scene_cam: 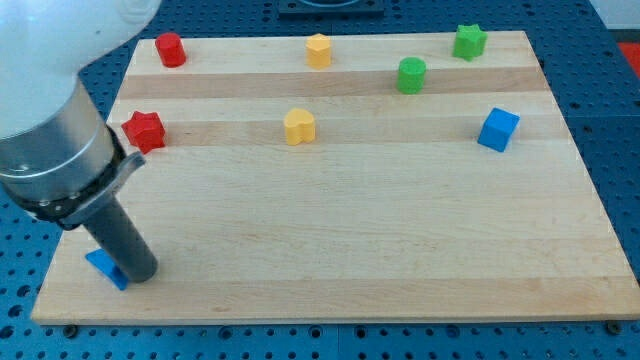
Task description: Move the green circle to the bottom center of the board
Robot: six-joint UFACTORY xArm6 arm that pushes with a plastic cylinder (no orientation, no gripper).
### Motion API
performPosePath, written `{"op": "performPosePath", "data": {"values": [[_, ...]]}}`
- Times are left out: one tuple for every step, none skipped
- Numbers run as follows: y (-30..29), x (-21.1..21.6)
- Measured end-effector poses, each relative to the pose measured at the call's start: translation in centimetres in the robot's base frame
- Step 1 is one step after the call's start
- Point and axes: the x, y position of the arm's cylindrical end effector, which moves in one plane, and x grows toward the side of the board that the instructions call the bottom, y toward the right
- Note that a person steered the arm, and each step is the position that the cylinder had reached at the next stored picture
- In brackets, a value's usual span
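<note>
The green circle (411, 75) stands on the wooden board (340, 230) near the view's top right. My tip (141, 274) is at the view's bottom left, far from the green circle. It touches or sits just right of a blue block (104, 267), whose shape is partly hidden by the rod. A green star (469, 41) lies up and right of the green circle.
A red cylinder (170, 49) and a yellow hexagon (318, 50) sit along the view's top. A red star (144, 130) is at the left, a yellow heart (299, 126) in the middle, a blue cube (498, 129) at the right.
</note>
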Motion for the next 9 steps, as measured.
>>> {"op": "performPosePath", "data": {"values": [[-1.2,0.0],[-1.7,0.0],[1.8,-1.7],[9.1,-5.1],[17.6,-9.2],[25.7,-13.1],[33.2,-17.1],[38.3,-20.9],[41.3,-24.9]]}}
